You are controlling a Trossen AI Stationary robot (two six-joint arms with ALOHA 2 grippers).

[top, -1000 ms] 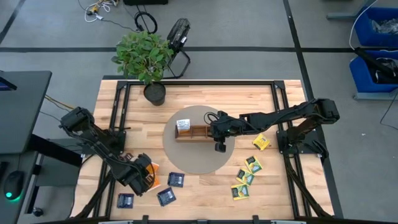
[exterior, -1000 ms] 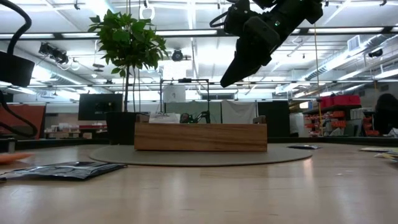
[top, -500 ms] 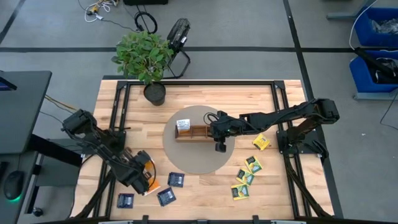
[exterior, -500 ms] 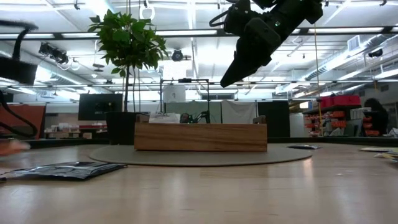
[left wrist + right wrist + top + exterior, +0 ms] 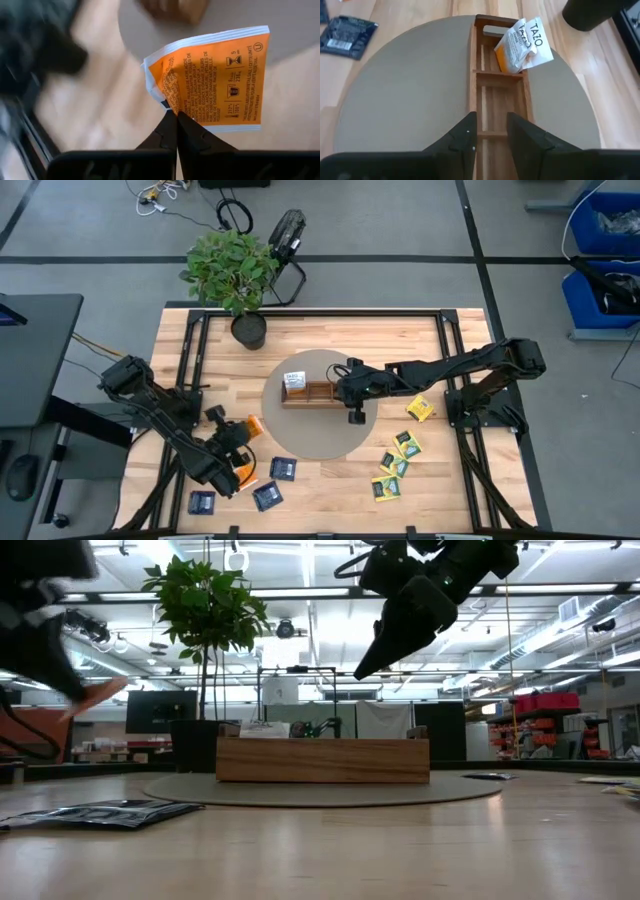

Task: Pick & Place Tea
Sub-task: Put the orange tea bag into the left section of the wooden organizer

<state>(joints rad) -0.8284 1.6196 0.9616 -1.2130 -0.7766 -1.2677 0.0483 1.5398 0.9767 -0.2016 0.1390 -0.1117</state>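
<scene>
My left gripper (image 5: 244,432) hangs over the table's near left part, shut on an orange tea packet (image 5: 215,80) that shows blurred in the low view (image 5: 95,695). A second orange packet (image 5: 244,473) and three dark blue ones (image 5: 283,469) lie flat on the wood below it. Several yellow-green packets (image 5: 396,465) lie at the near right. The wooden tray (image 5: 312,392) rests on a round grey mat (image 5: 320,435). A white-and-orange packet (image 5: 522,45) leans in its left end compartment. My right gripper (image 5: 490,132) hovers open above the tray's middle. My left gripper pinches the orange packet between its two shut fingertips (image 5: 170,131), at the edge beside one corner (image 5: 172,106). The packet stands out beyond the fingers, lifted clear of the table, its printed face toward the wrist camera.
A potted plant (image 5: 235,275) stands at the table's far left. Black frame rails (image 5: 190,360) run along both sides of the table. Bare wood lies between the mat and the near edge.
My left gripper has risen from the table's near left part and moved a little toward the mat, its wrist rolling. The orange packet, which lay on the wood, has come up with it and hangs clear. My right gripper has stayed above the tray.
</scene>
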